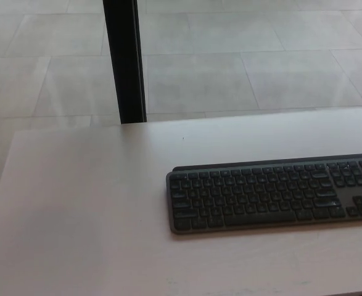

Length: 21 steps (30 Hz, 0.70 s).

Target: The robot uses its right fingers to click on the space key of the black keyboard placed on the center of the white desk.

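Black fingers are nowhere in the head view: neither robot hand shows, so I cannot tell how either one is posed or whether its fingers are spread or closed. No forearm enters from either side.

Working outward from where the right robot hand would have to arrive, the flat black keyboard with dark grey keys (272,195) lies on the pale white worktop (88,203), towards the right of the picture, its right end cut off by the frame edge. It sits square to the front edge and near it, probably so the bottom key row faces the robot and can be reached from above without crossing other keys. The long space key (261,218) lies in that front row, untouched.

Beyond the worktop's far edge stands a black upright post (124,61) on a floor of light grey tiles (261,61).

My judgement: the press is not yet begun; the right arm must first come into view over the front row.
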{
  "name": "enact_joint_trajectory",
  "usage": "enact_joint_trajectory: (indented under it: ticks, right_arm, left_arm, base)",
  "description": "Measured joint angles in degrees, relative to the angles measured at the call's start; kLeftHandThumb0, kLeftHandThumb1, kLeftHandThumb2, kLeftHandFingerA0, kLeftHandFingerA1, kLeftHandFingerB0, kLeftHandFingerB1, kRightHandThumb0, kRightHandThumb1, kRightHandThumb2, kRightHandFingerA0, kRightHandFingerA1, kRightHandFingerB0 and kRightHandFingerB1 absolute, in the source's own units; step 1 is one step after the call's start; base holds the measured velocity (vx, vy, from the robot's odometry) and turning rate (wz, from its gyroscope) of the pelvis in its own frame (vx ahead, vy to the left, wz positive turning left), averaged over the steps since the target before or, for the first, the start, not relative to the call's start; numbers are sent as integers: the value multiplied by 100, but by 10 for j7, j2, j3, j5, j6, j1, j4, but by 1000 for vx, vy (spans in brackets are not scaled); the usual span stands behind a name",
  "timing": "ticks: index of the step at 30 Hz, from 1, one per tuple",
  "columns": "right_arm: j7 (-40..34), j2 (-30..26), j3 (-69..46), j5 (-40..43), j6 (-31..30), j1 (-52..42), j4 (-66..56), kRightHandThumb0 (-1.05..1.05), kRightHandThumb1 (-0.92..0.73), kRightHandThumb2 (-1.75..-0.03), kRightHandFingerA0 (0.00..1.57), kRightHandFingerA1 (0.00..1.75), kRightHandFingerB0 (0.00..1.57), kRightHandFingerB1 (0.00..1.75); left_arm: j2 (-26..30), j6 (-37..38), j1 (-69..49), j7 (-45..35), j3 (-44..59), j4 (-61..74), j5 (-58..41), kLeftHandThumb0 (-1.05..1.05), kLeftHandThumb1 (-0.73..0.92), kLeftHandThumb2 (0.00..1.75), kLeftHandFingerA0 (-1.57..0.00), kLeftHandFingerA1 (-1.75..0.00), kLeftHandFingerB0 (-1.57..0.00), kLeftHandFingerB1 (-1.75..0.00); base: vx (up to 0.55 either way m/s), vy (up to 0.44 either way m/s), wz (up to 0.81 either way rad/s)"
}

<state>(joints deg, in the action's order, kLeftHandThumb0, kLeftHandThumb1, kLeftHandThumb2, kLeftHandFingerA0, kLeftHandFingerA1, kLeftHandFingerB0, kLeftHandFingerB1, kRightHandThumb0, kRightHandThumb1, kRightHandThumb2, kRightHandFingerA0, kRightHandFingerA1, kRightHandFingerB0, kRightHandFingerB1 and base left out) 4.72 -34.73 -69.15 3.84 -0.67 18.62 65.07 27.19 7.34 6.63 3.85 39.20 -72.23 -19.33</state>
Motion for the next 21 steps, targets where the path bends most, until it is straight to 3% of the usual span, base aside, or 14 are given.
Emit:
enact_joint_trajectory:
  ticks: [1,2,5,6,8,9,10,11,12,14,21]
  right_arm:
    - [-1,4,-5,5,0,-1,5,-47,-56,-78,96,108,70,99]
    - [-4,11,-14,15,-1,-3,14,-47,-54,-79,108,110,76,104]
    - [-10,21,-27,35,-3,-5,28,-44,-51,-80,103,103,80,108]
    - [-13,25,-30,42,-3,-6,32,-46,-50,-80,108,99,92,114]
    - [-17,32,-34,58,-3,-6,40,-46,-50,-80,108,99,92,114]
    - [-19,34,-34,62,-4,-6,42,-44,-52,-78,100,99,82,103]
    - [-22,36,-34,71,-4,-6,45,-43,-51,-78,96,99,82,103]
    - [-24,38,-33,80,-4,-6,47,-45,-43,-98,92,97,86,97]
    - [-26,39,-32,86,-4,-6,48,-44,-54,-77,92,100,77,101]
    - [-30,42,-27,102,-4,-7,50,-44,-53,-78,92,103,80,106]
    - [-45,44,13,147,-5,-12,52,-43,-49,-78,104,102,88,104]
  left_arm:
    - [0,0,0,0,0,0,0,-52,64,59,-81,-73,-69,-58]
    - [0,0,0,0,0,0,0,-53,65,59,-82,-76,-70,-59]
    - [0,0,0,0,0,0,0,-52,65,59,-76,-72,-67,-59]
    - [0,0,0,-1,0,0,0,-51,64,59,-77,-71,-67,-58]
    - [0,0,0,-1,1,0,-1,-51,64,59,-77,-71,-67,-58]
    - [0,0,0,-1,1,0,-1,-52,64,59,-77,-73,-68,-59]
    - [0,0,0,-1,1,0,-1,-53,63,59,-84,-80,-70,-60]
    - [1,0,0,-1,1,0,-1,-52,64,59,-83,-76,-71,-60]
    - [1,0,0,-1,2,0,-1,-52,64,59,-83,-76,-71,-59]
    - [1,0,1,0,1,0,-1,-53,64,59,-75,-69,-67,-57]
    - [2,0,1,-1,4,-1,-2,-52,63,59,-76,-72,-69,-58]
  base:
    - [0,0,0]
    - [0,0,0]
    - [0,0,0]
    - [0,0,0]
    - [0,0,0]
    - [0,0,0]
    - [0,0,0]
    - [0,0,0]
    - [0,0,0]
    - [0,0,0]
    - [0,0,0]
